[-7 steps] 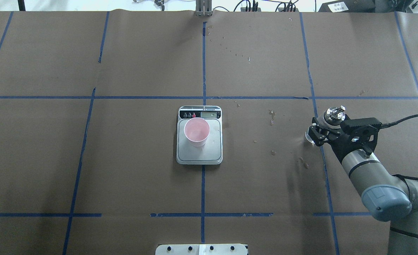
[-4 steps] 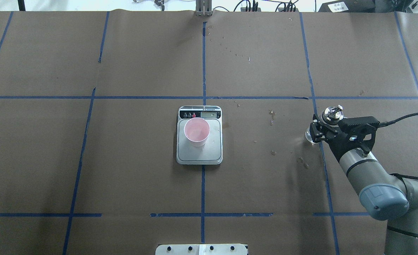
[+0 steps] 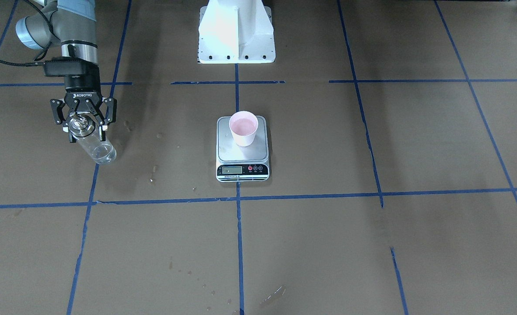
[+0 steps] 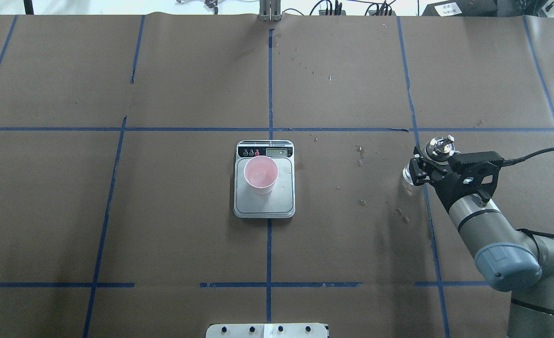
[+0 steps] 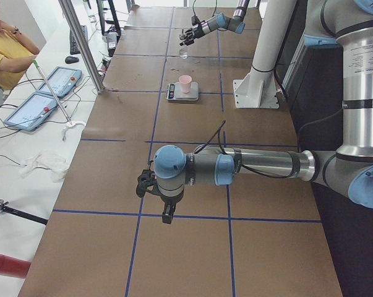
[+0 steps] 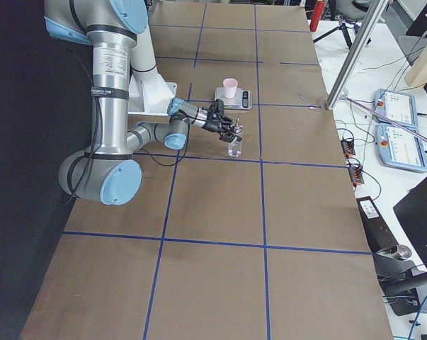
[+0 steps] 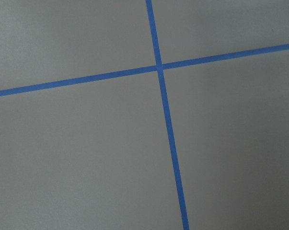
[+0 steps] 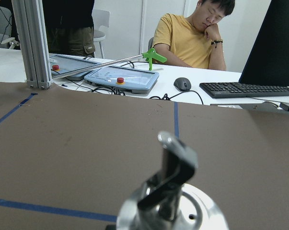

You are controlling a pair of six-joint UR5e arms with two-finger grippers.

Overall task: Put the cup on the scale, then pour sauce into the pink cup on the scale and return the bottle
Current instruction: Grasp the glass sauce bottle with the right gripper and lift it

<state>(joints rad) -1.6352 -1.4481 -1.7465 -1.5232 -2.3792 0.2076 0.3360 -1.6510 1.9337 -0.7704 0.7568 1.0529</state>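
Sits a touch farther from the robot's base than half a second ago, bottle [image 3: 95,148] and all. Pinches it just under the metal cap with the right pincer [image 3: 86,130], upright; cannot tell whether its base touches the tabletop [image 3: 328,245]. Well off to the pincer's left: cup [image 3: 243,127] standing on the scale [image 3: 228,153]. Probably means the start of the pick-up, with the pour pending.

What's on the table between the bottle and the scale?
Nothing big. The overhead view shows just a few small wet drops on the brown paper between the bottle and the scale.
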